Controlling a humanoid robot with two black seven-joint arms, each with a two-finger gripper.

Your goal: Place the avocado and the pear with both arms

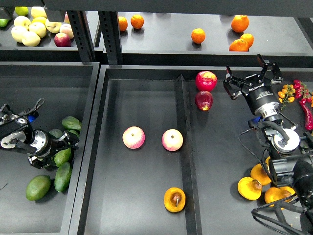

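Dark grey trays (142, 196) fill the view, split by raised dividers (188, 161) into long bays. Behind them a black upright post (111, 34) stands before a grey shelf (166, 46). Even overhead light, soft glare on the matte surfaces.

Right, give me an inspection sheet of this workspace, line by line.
Surface: dark trays split by ridges; shelf behind.
Job's things: avocados in a cluster in the left tray; one pear in the middle tray; more of these at lower right.
Clutter: two pink-yellow apples, two red apples, oranges and pale fruit on the shelf, red chillies at far right.
Grippers: left pincer is at the avocado cluster, grip unclear; right pincer open, empty, raised over the right tray.
Cables: black cables beside the right arm.
Surroundings: nothing seen.
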